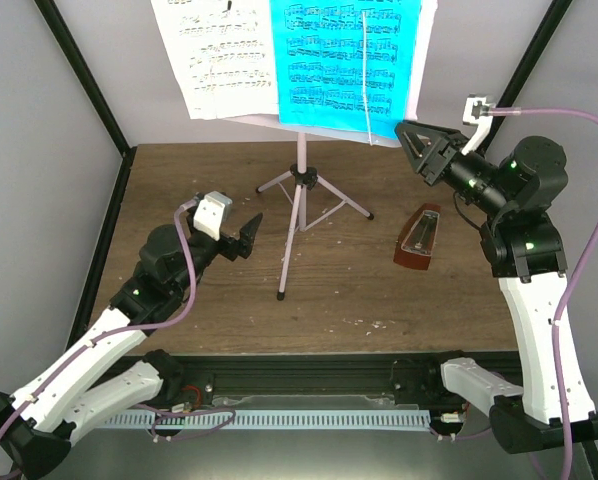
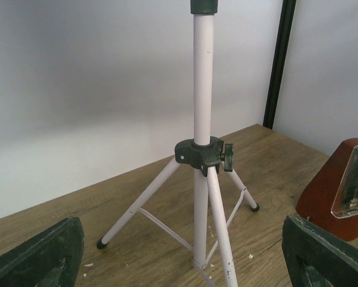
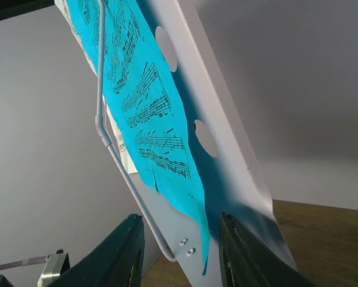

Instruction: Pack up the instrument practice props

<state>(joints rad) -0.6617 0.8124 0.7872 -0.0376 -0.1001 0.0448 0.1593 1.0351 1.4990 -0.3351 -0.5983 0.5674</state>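
Left end effector: spread before pale pink tripod music stand.
Right end effector: parted astride cyan music sheet corner, seemingly not pinching.

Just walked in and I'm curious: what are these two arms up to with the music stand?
The right gripper, raised and open, straddles the lower corner of the cyan sheet on the music stand. The left gripper, open, faces the stand's pole low down, touching nothing. The metronome sits untouched on the table.

Pink stand; cyan sheet; white sheet; brown metronome.
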